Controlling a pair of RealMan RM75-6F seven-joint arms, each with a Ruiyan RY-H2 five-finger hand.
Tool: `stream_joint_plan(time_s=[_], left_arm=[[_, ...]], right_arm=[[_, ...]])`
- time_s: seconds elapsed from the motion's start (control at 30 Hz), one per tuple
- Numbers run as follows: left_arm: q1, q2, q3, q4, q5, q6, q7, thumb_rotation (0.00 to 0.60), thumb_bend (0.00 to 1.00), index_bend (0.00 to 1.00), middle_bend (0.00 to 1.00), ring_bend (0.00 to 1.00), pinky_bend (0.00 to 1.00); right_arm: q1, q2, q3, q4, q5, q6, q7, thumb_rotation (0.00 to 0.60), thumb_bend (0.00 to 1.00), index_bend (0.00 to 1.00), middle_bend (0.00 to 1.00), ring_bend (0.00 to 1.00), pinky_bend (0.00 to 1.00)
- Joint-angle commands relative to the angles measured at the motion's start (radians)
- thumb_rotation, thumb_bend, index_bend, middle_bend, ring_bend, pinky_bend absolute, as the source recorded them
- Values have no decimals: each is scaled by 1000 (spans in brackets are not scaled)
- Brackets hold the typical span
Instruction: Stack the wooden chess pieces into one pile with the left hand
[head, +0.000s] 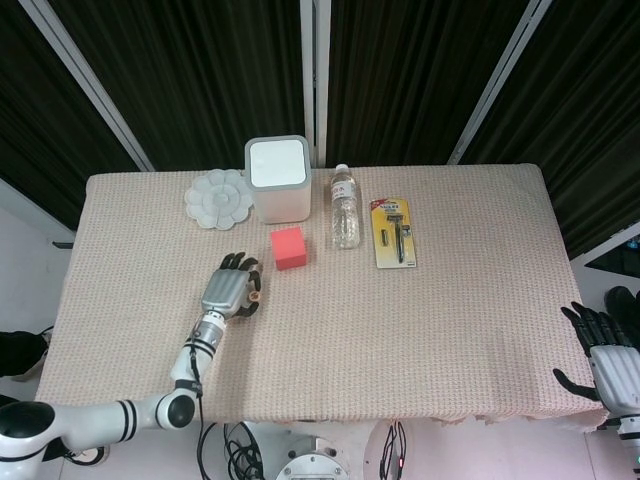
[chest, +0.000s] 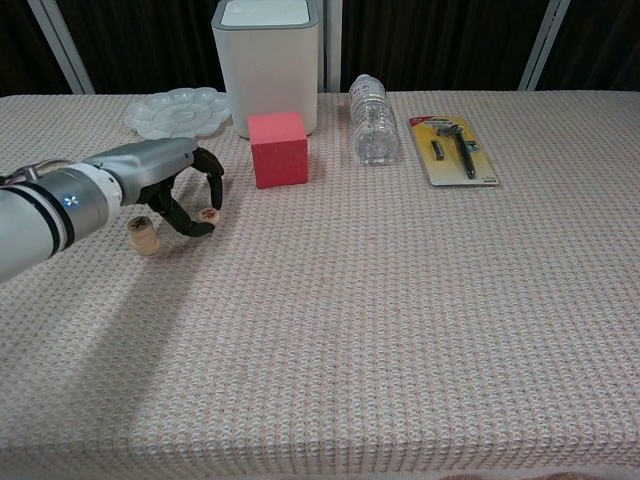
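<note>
Far left, your small pile of chess pieces (chest: 143, 235) stands on the woven table cover (chest: 400, 320), just beside your left hand (chest: 170, 185). That hand arches low over the cloth, its dark fingertips (chest: 214, 170) curled down around a single chess piece (chest: 209, 214), thumb on one side and fingers on the other. Whether the piece is actually pinched or only caged, I cannot tell from either view. Behind it sits the white paint palette (chest: 177, 111). Next comes the red cube (chest: 277, 149), just beside the hand, with the white bin (chest: 266, 62) right behind. Moving along, the clear water bottle (chest: 372, 118) lies on its side, then the yellow razor pack (chest: 456, 149) lies flat. Out at the right table edge, your right hand (head: 606, 355) hangs off the cloth with fingers spread apart, holding nothing.
</note>
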Motion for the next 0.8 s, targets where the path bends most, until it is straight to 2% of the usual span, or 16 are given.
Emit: stream_joint_plan(time_s=[0.03,0.23,0.43,0.63,0.8], left_arm=[[4,9,1,-18,10,12,-1,600,301,517,151,0,0],[14,59,-7,-115,33,59,13,600,303,522,152,0,0],[49,163,6,-277,15,116,58,600,303,522,152,0,0],[101,268,54,-415,27,166,71,600,303,525,152,0,0],[137,291,97,-439,67,172,29,600,303,526,152,0,0]], right_arm=[[0,0,0,0,0,-1,-1,600,174,0,0,0,0],[3,2,0,-10,-10,6,-6,600,174,0,0,0,0],[5,1,-5,-21,-25,10,-9,600,174,0,0,0,0],[8,10,-5,-42,-46,27,-18,600,173,0,0,0,0],[8,23,-5,-67,-54,36,-35,600,174,0,0,0,0]])
